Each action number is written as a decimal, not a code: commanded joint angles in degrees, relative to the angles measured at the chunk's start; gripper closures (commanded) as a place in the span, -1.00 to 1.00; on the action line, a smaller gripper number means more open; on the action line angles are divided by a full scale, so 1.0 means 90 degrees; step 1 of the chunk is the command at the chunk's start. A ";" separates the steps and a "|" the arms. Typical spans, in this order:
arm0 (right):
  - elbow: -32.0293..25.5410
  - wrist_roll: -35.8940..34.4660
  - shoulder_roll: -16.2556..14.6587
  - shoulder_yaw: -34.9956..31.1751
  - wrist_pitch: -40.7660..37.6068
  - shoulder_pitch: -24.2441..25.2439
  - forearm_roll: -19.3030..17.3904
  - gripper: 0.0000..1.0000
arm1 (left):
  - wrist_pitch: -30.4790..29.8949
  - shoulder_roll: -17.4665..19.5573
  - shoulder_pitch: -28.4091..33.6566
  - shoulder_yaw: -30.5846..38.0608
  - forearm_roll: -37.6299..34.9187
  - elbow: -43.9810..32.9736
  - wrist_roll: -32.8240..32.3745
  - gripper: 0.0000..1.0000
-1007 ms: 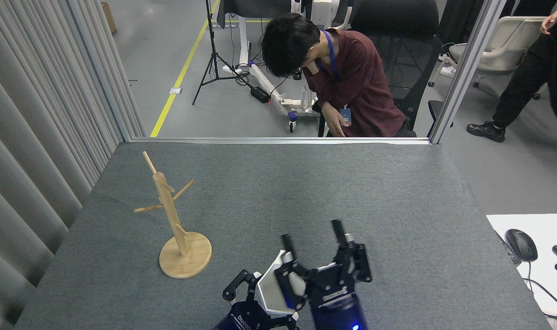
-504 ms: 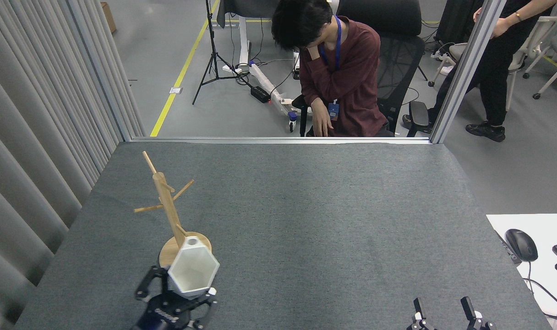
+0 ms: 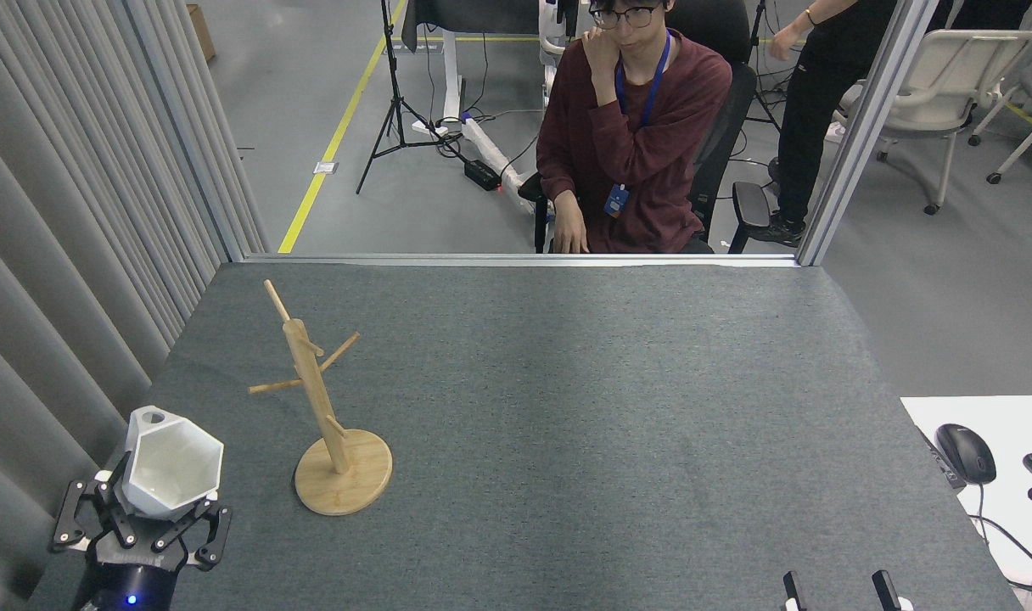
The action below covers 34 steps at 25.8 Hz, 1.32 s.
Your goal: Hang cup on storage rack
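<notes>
The white faceted cup is held upright at the table's front left corner, mouth facing me, its tab with the round hole pointing up and back. My left gripper is shut on the cup from below. The light wooden storage rack stands on its round disc base a short way right of the cup, its thin pegs bare. Only the two fingertips of my right gripper show at the bottom right edge, spread apart with nothing between them.
Grey felt covers the table. A grey curtain hangs close along the left side. A seated person faces the table's far edge. A white desk with a black mouse adjoins at the right.
My left gripper has carried the cup leftward, from in front of the rack's base to the front left corner. My right gripper has moved down and rightward to the bottom right edge. The seated person has straightened up.
</notes>
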 commanded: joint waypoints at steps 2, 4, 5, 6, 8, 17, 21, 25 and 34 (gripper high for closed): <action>0.0002 0.0021 0.0021 -0.0018 0.0007 0.0099 0.0001 -1.00 | 0.0066 -0.0178 -0.0534 0.0092 -0.0704 0.0114 0.0052 0.19; 0.0012 0.0021 0.0021 -0.0018 0.0007 0.0109 0.0001 -1.00 | 0.0027 -0.0187 -0.0553 0.0073 -0.0734 0.0084 0.0062 0.19; 0.0012 0.0021 0.0021 -0.0018 -0.0003 0.0109 0.0001 -1.00 | -0.0013 -0.0197 -0.0534 0.0034 -0.0734 0.0045 0.0072 0.19; 0.0031 0.0021 0.0021 -0.0018 -0.0003 0.0109 -0.0009 -1.00 | -0.0022 -0.0187 -0.0514 -0.0054 -0.0734 -0.0004 0.0081 0.19; 0.0080 0.0021 0.0001 -0.0008 -0.0003 0.0090 0.0001 -1.00 | -0.0032 -0.0148 -0.0475 -0.0396 -0.0744 -0.0004 0.0091 0.19; 0.0158 0.0021 0.0011 0.0002 -0.0003 0.0070 0.0001 -1.00 | -0.0071 -0.0158 -0.0446 -0.1207 -0.1134 0.0104 0.0091 0.19; 0.0168 0.0011 0.0011 0.0002 -0.0003 0.0070 0.0001 -1.00 | -0.0052 -0.0178 -0.0661 -0.1207 -0.1329 0.0446 0.0091 0.19; 0.0187 0.0011 0.0021 0.0002 -0.0003 0.0070 0.0001 -1.00 | -0.0061 -0.0119 -0.0807 -0.1197 -0.1378 0.0573 0.0091 0.18; 0.0187 0.0011 0.0011 0.0012 -0.0003 0.0012 0.0001 -1.00 | -0.0188 -0.0109 -0.0680 -0.1158 -0.1154 0.0211 0.0111 0.16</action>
